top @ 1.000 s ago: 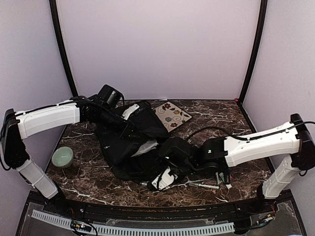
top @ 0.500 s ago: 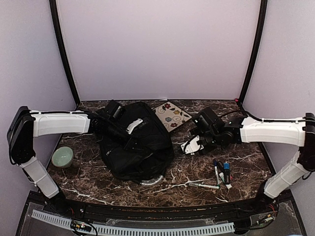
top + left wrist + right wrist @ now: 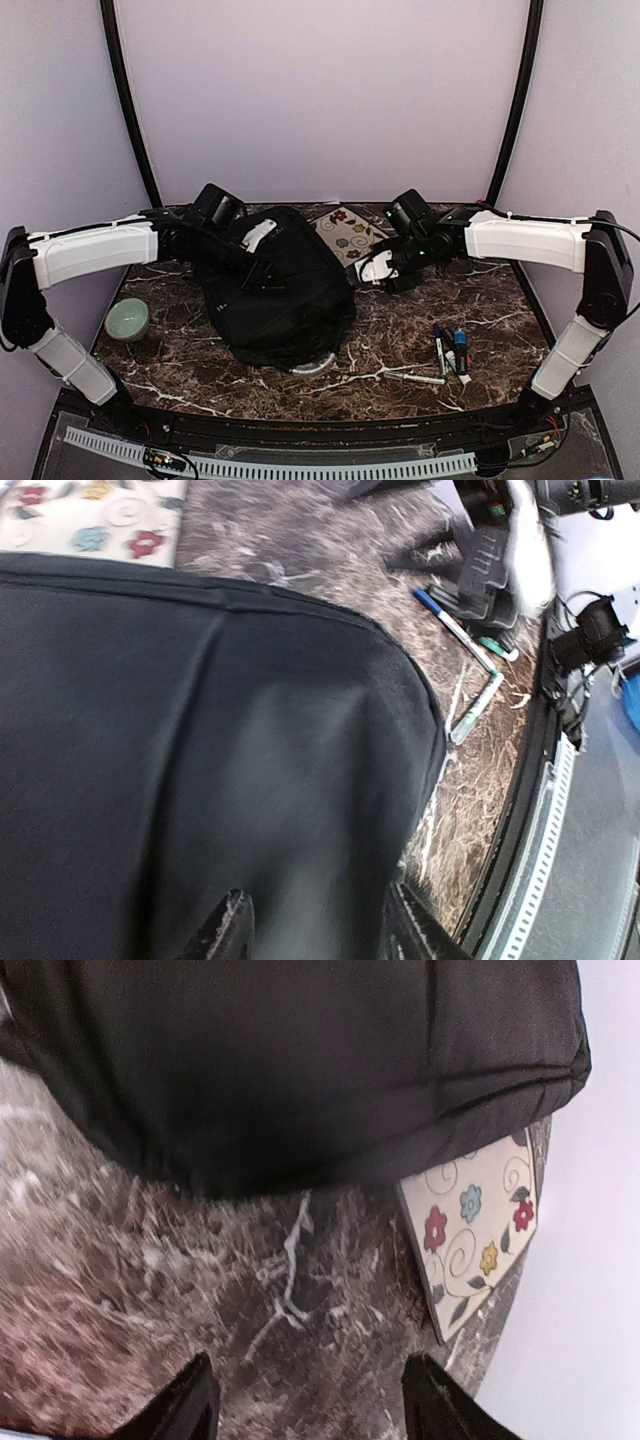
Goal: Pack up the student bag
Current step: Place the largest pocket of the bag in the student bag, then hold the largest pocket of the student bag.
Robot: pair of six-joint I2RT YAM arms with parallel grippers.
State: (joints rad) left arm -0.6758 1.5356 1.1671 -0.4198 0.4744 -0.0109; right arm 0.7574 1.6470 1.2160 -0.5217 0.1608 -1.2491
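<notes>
The student bag (image 3: pixel 285 300) is a big black fabric backpack lying left of centre on the marble table, its grey-white handle (image 3: pixel 313 366) peeking out at the near edge. My left gripper (image 3: pixel 264 272) hovers over the bag's top. In the left wrist view the left gripper (image 3: pixel 320 932) is open, black fabric (image 3: pixel 220 740) spread beneath it and nothing pinched. My right gripper (image 3: pixel 374 270) sits just right of the bag, by the floral notebook (image 3: pixel 350 233). The right gripper (image 3: pixel 315 1405) is open over bare marble, with the bag (image 3: pixel 300 1060) ahead and the notebook (image 3: pixel 478 1235) to the right.
Blue and black markers (image 3: pixel 447 350) and a green pen (image 3: pixel 412 377) lie at the front right; the left wrist view shows the pens (image 3: pixel 476 708) too. A pale green bowl (image 3: pixel 127 320) stands at the front left. Lilac walls close in the back and sides.
My left gripper has gone from shut to open, letting go of the bag fabric. The right arm pulled away from the bag's front and swung back to the notebook. The bag settled flat.
</notes>
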